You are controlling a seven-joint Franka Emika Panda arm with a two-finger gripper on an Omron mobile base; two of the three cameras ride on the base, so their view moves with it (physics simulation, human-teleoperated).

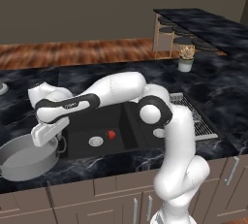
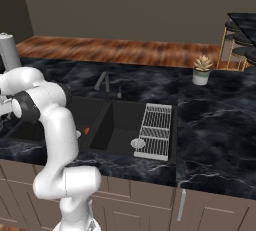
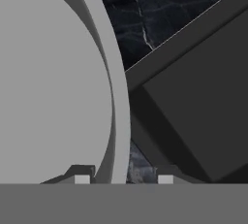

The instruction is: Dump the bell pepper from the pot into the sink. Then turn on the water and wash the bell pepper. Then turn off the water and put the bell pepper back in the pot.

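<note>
The wide, shallow grey metal pot (image 1: 26, 160) sits on the black marble bench (image 1: 213, 97) just left of the matte black double-basin sink (image 1: 123, 121). The gripper (image 3: 123, 178) is at the pot's right rim, its two fingertips (image 3: 81, 178) straddling the wall, one inside and one outside; it does not yet grip the pot. The small bright red bell pepper (image 1: 111, 134) lies in the sink's left basin, just right of the round silver drain (image 1: 96, 141). Right of the sink's right basin lies a ribbed metal drying rack (image 2: 156, 129). Farther right and behind stands a small potted plant (image 2: 202, 69).
</note>
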